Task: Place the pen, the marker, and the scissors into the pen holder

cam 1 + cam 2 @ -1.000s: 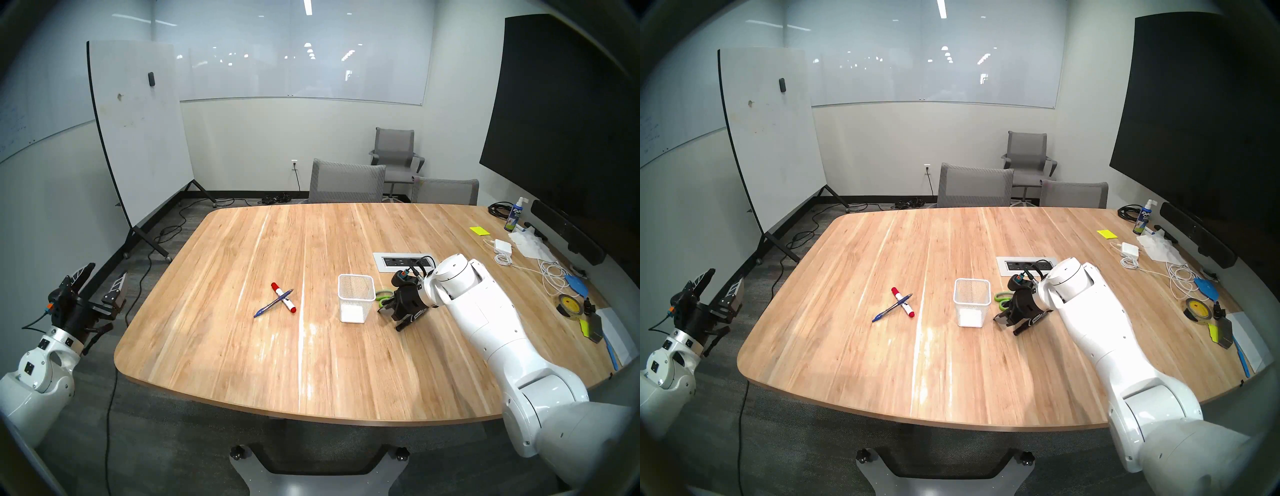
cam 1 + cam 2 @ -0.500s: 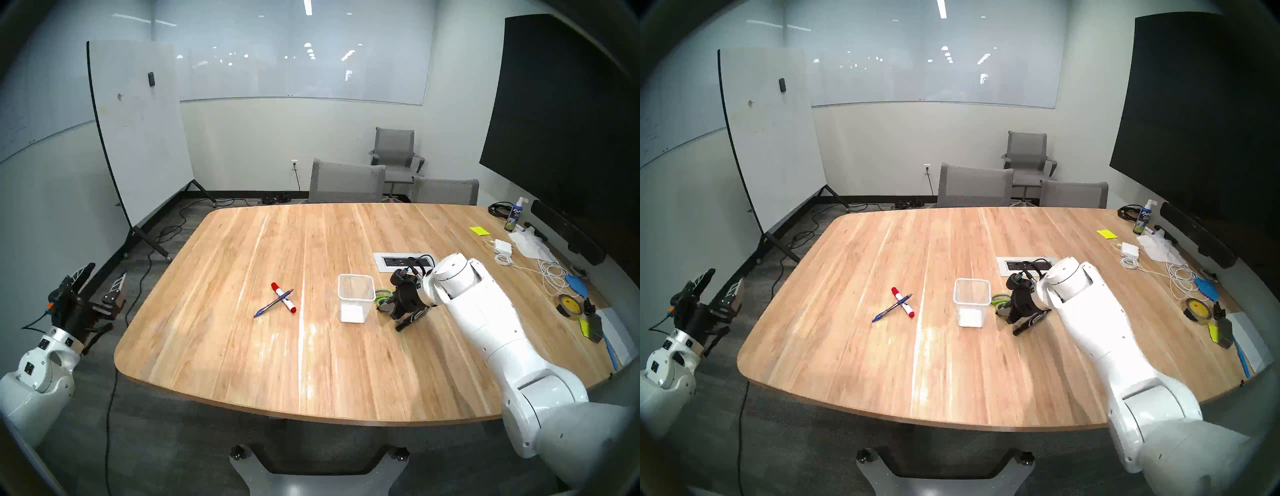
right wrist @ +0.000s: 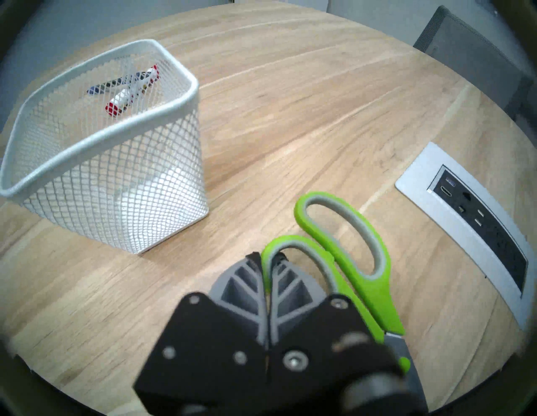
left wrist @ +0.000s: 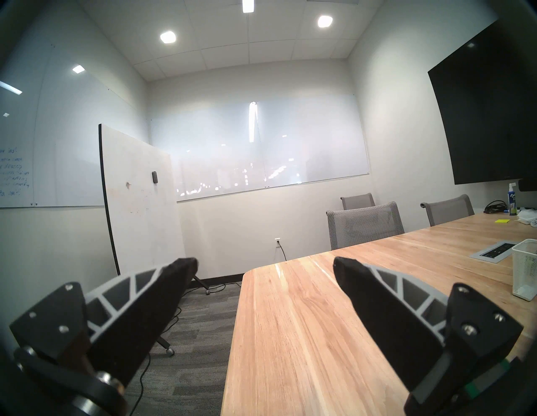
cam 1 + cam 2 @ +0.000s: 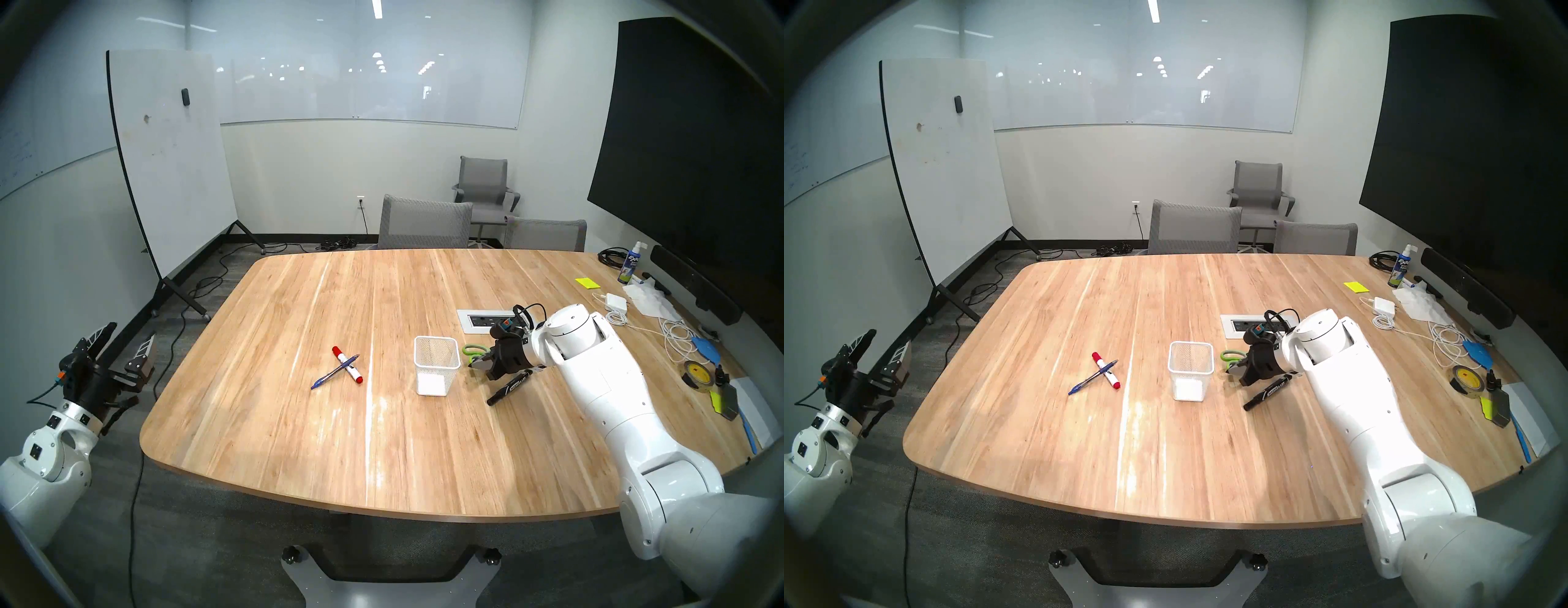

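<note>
The right gripper (image 3: 266,261) was seen pinched on the nearer lime-green loop of the scissors (image 3: 345,247), its fingers pressed together with the thin handle rim between them, just beside the white mesh pen holder (image 3: 186,96). In the head view the scissors (image 5: 474,350) appeared to be raised off the wooden table (image 5: 382,446), handles toward the pen holder (image 5: 438,340) and blades back under the wrist.

The step in hand was judged to be the carrying of the scissors to the pen holder. It would be done well if the grip were kept firm, since a single loop was held and the pair could swing or open; if the pair were lifted clear above the pen holder's rim; and if the blades were turned downward before release, so the light cup would not be tipped.

The pinch on the loop was shown only by the right wrist view; in the head views it was hidden by the gripper body. The black marker (image 5: 509,387) lying just beside the pen holder on the gripper's side was shown only by the head views; the right wrist view also showed the blue pen (image 5: 335,371) and the white marker with red ends (image 5: 348,365), crossed well apart from the pen holder on its other side. The left gripper (image 4: 266,267) was shown spread and empty by the left wrist view, well apart from the pen holder (image 4: 524,273).
</note>
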Action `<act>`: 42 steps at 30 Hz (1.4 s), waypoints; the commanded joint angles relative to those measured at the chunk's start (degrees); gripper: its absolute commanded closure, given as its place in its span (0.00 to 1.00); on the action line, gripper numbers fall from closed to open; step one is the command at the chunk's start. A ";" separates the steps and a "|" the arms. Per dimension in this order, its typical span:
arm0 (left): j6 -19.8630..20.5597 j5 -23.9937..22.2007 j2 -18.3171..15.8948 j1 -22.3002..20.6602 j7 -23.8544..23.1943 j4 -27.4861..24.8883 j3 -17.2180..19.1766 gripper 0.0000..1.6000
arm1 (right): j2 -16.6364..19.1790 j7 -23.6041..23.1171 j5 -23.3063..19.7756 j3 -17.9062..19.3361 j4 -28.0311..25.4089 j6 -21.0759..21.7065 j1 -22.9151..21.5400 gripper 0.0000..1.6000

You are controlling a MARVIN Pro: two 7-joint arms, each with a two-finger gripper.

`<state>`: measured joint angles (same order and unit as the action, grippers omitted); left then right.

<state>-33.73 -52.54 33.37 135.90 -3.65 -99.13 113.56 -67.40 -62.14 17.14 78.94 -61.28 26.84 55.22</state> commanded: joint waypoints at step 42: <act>-0.14 -0.06 0.02 0.00 0.02 -0.24 0.73 0.00 | 3.82 -6.57 -7.31 16.75 -17.16 8.38 0.45 1.00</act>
<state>-33.73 -52.53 33.36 135.90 -3.65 -99.12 113.53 -64.57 -67.67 11.83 92.52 -74.06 34.31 55.64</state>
